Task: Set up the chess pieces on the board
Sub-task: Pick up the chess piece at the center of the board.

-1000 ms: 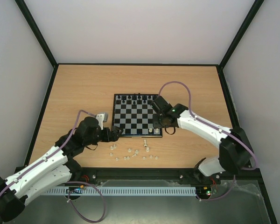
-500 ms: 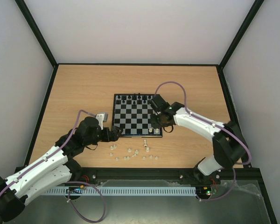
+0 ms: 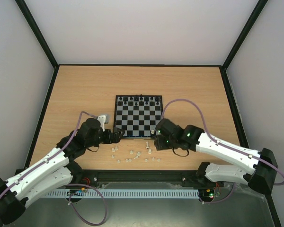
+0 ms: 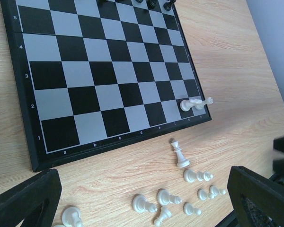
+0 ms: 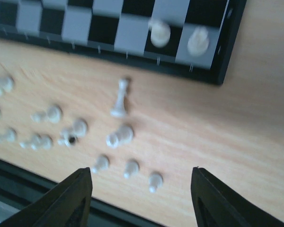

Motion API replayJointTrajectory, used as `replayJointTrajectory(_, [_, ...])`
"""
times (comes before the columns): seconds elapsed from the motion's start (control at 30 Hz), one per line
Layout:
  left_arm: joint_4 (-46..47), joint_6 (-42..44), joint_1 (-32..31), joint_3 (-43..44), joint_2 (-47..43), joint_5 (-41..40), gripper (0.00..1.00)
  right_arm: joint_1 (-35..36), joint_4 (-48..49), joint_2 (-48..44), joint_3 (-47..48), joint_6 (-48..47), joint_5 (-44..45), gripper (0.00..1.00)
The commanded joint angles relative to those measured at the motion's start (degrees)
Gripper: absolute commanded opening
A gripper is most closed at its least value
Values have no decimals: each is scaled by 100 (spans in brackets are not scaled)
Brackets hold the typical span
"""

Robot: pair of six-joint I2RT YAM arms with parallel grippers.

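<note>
The overhead camera shows the board (image 3: 138, 117) at the middle of the wooden table (image 3: 80, 90), with a row of black pieces (image 3: 141, 100) lined along its far edge. Two white pieces (image 3: 155, 133) are set on squares at the near right corner. The other white chess pieces (image 3: 132, 154) are scattered on the table just in front of the board's near edge. The left gripper (image 3: 118, 136) is held low at the board's near left corner, and the right gripper (image 3: 155, 142) at its near right corner, beside the scatter.

Details lost overhead are supplied by the left wrist camera. Rank numbers and file letters are printed along the board's border. Both corner pieces appear to be standing upright. A taller white piece (image 4: 180, 154) is lying on its side on the table just off the board. The left gripper's jaws are seen spread wide, with nothing between them.

The right wrist view is blurred, yet the right gripper's fingers (image 5: 71, 201) can be made out well apart and empty over the loose pieces.
</note>
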Motion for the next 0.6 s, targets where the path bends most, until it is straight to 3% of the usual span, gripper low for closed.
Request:
replayJointTrajectory(0.0, [114,-29,-29,150,34,6,99,796,-462,28,-412,1031,375,57])
replayJointTrajectory(0.23, [78,-13,-30,125,-15,59,99,1518,-394,725,-489,1585,738,40])
replayJointTrajectory(0.57, [5,-5,-29,63,-122,77,99,1610,22,1277,-693,1614,635,33])
